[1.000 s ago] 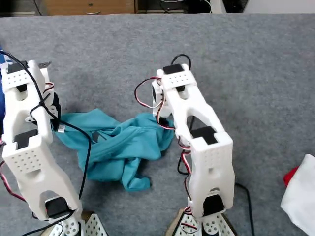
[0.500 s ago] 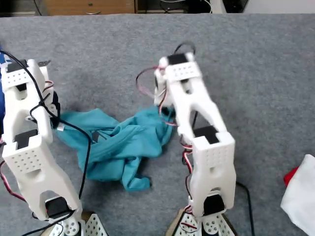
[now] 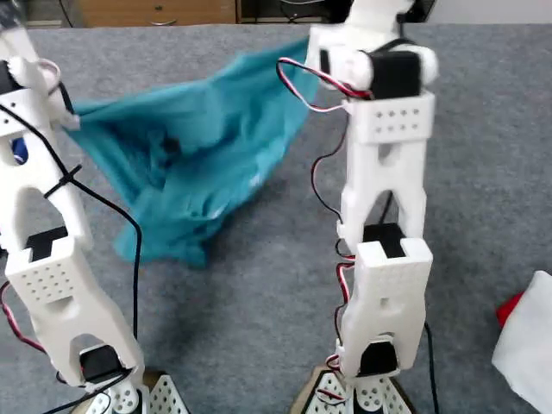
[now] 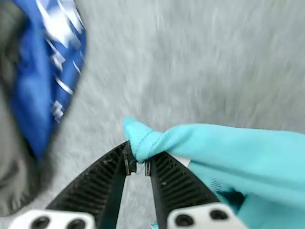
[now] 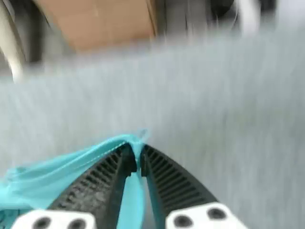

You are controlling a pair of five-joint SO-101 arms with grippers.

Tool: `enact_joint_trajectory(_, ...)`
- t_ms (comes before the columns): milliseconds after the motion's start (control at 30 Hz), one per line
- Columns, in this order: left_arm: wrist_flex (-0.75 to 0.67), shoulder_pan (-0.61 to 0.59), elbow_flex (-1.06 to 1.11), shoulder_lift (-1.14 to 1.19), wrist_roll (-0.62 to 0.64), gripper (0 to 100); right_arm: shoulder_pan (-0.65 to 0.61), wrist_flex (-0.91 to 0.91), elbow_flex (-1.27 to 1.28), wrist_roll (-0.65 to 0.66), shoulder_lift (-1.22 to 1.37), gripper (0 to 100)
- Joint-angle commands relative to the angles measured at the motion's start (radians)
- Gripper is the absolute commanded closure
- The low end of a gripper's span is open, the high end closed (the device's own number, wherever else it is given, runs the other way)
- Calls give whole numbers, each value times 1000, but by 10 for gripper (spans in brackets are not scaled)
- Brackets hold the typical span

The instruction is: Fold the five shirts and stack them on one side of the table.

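Note:
A teal shirt (image 3: 198, 147) hangs stretched in the air between the two raised arms, its lower part drooping toward the grey table (image 3: 483, 147). My left gripper (image 4: 137, 164) is shut on one corner of the teal shirt (image 4: 209, 148), at the left of the high view. My right gripper (image 5: 136, 160) is shut on another edge of the teal shirt (image 5: 62, 179), near the table's far side by the right arm (image 3: 379, 78). A blue patterned shirt (image 4: 43, 81) lies on the table beyond the left gripper.
A white garment (image 3: 528, 341) with a red one (image 3: 509, 306) under it lies at the right edge of the table. A wooden cabinet (image 3: 155, 10) stands behind the table's far edge. Bare grey cloth spreads across the middle and right.
Both arms have risen and swung toward the far side, lifting the teal shirt off the table, where it lay crumpled, and spreading it out between them.

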Motion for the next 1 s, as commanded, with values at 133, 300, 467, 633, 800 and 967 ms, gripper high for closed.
enact_joint_trajectory(133,61,-9,-420,-19,84,981,35,-212,-274,77,-61,994)
enact_joint_trajectory(300,61,-20,-528,-105,91,981,36,-284,-286,71,-131,994)
enact_joint_trajectory(467,61,-20,-534,-262,91,981,36,-341,-282,75,-251,994)
enact_joint_trajectory(633,61,-25,-531,-435,87,981,44,-336,-243,77,-381,994)
enact_joint_trajectory(800,61,-25,-531,-611,75,981,102,-338,-128,77,-547,994)
enact_joint_trajectory(967,61,-21,-531,-766,21,981,182,-338,5,77,-734,994)
